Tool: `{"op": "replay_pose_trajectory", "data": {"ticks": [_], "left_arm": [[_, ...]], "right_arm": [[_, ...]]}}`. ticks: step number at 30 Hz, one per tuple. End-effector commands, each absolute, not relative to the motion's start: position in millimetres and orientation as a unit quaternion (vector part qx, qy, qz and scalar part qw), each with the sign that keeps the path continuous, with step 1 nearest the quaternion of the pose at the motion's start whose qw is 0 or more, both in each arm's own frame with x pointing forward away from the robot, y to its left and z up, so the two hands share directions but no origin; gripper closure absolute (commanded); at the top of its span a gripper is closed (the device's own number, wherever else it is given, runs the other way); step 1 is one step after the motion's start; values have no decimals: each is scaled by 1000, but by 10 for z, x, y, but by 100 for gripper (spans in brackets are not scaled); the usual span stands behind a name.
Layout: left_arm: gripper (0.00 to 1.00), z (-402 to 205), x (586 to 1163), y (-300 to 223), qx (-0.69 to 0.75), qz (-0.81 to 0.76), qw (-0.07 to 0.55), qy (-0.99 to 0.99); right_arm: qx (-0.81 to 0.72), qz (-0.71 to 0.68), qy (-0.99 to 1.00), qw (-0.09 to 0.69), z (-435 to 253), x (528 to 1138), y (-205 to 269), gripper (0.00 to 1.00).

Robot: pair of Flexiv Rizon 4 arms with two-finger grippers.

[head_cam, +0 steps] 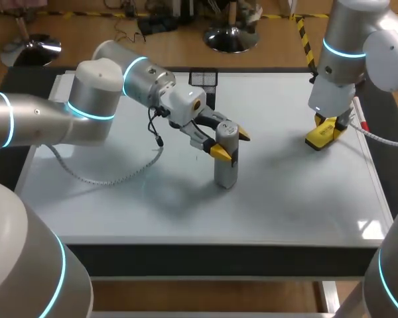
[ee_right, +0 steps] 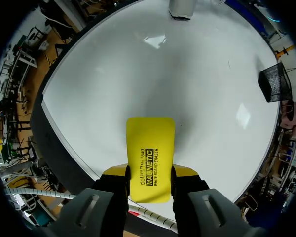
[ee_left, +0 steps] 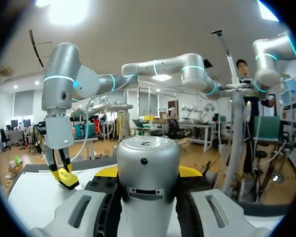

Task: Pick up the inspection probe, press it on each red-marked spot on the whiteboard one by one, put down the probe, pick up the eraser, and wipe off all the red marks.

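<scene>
With my left pincer point(head_cam: 231, 144) clamped on the probe point(head_cam: 225, 173) upright mid-whiteboard point(head_cam: 186, 212) and my right pincer point(ee_right: 149, 174) clamped on the eraser point(ee_right: 150, 143) near the whiteboard's right edge, I judge wiping due only after the probe is put down; no red mark shows.

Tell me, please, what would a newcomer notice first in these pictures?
The grey probe stands upright in the middle of the whiteboard, clasped by the fingers of the left gripper. At the board's right side, the right gripper holds a bright yellow eraser.
</scene>
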State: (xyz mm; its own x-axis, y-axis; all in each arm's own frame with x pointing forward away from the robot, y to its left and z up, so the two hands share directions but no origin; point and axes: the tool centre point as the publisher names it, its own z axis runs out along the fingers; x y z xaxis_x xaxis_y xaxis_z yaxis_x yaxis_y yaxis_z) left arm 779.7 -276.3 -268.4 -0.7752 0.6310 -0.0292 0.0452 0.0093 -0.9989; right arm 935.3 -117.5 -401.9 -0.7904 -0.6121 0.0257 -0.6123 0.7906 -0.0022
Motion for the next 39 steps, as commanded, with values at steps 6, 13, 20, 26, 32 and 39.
{"op": "replay_pose_trajectory", "data": {"ticks": [6,13,20,26,32,39], "left_arm": [[100,-2441,7976,-2701,-270,643,217,-683],[100,-2352,8157,-2510,-274,639,211,-687],[100,-2241,8367,-2326,-282,628,208,-695],[100,-2171,8543,-2101,-283,631,202,-693],[100,-2170,8671,-1874,-279,635,197,-693],[100,-2147,8840,-1591,-261,630,194,-705]], "right_arm": [[324,7,-946,13,-4016,9360,-1177,100],[324,7,-946,13,-4016,9360,-1177,100],[324,7,-946,13,-4016,9360,-1177,100],[324,7,-946,13,-4016,9360,-1177,100],[324,7,-946,13,-4016,9360,-1177,100],[324,7,-946,13,-4016,9360,-1177,100]]}}
